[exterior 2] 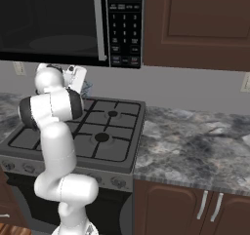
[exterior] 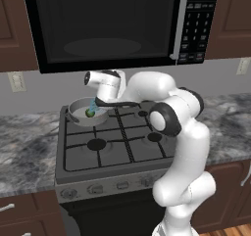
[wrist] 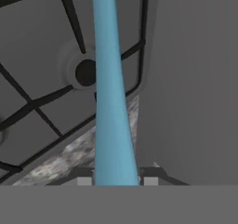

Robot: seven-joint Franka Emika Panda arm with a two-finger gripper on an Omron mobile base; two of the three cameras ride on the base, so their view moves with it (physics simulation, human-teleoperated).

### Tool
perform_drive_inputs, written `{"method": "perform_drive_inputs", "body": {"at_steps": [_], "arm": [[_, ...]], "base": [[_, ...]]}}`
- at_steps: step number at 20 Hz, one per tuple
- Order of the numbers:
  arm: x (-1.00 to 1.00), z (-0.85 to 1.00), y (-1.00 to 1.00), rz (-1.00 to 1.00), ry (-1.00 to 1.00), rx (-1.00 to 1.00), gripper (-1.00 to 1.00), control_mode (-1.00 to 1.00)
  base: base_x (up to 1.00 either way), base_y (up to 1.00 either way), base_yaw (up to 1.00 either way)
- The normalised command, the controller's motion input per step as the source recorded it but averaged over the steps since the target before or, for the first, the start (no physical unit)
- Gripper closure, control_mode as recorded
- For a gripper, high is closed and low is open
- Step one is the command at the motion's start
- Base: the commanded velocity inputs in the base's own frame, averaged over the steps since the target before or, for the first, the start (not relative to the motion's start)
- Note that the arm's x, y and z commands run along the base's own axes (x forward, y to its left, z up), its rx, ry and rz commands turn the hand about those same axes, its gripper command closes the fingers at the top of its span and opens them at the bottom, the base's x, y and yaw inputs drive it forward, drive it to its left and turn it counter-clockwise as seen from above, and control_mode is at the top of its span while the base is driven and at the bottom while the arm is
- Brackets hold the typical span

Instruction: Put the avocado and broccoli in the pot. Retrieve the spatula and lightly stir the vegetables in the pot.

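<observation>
The arm rises from the base, bends at a dark elbow joint and reaches left and back, forearm roughly level. The wrist turns the hand downward and sideways. The gripper (exterior: 98, 104) hangs low at the end, its fingers (wrist: 84, 177) closed narrowly on the spatula (wrist: 110, 102), whose handle runs straight out between them in the hand view.
</observation>
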Motion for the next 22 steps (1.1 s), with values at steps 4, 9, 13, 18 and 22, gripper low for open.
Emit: {"method": "perform_drive_inputs", "body": {"at_steps": [4,9,13,18,22], "arm": [[0.16,-0.16,0.00,0.00,0.00,-0.07,1.00,-1.00],[0.02,-0.01,-0.04,-0.02,0.00,-0.01,1.00,-1.00],[0.00,0.00,-0.41,-0.05,0.00,0.00,1.00,-1.00],[0.02,-0.02,-0.26,-0.05,0.00,0.00,1.00,-1.00],[0.48,0.00,0.00,-0.10,0.01,-0.01,1.00,-1.00]], "base": [[0.00,0.00,0.00],[0.00,0.00,0.00],[0.00,0.00,0.00],[0.00,0.00,0.00],[0.00,0.00,0.00]]}}
